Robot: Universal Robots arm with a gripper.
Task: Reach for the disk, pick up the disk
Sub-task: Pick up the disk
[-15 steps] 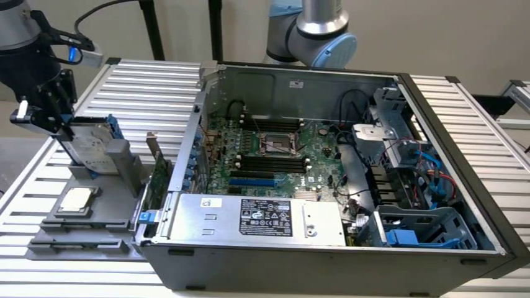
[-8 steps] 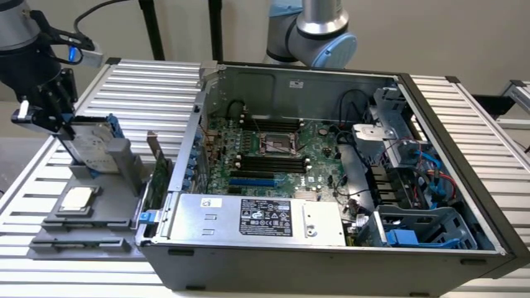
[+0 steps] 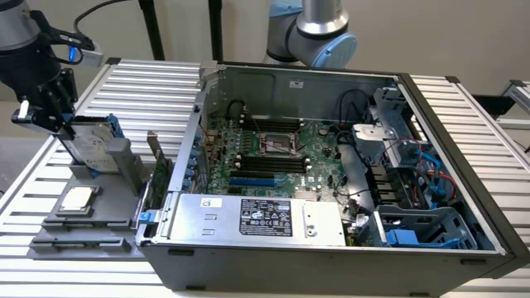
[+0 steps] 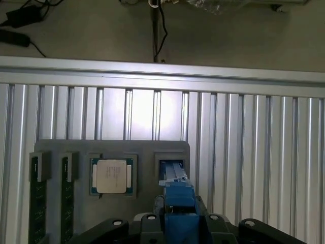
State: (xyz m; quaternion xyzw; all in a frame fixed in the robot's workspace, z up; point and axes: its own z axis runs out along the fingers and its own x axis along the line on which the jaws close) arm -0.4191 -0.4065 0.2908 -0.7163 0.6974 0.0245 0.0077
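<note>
**Gripper at the upright disk**

The disk (image 3: 89,146), a flat silver-grey metal slab edged in blue plastic, is seen standing upright in a slot of the matte grey holder (image 3: 116,186) on the ribbed aluminium table (image 3: 149,81). Its top edge is straddled by the black gripper (image 3: 51,119). Whether it is clamped cannot be told. A square silvery chip (image 3: 76,198) lies just beside.

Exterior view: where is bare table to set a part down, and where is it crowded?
Bare ribbed table lies beyond the grey fixture, up to the computer case, and again along the case's other side at the exterior view's right. Crowded: the fixture itself, with the disk, the chip and the gripper at the disk's top.
</note>
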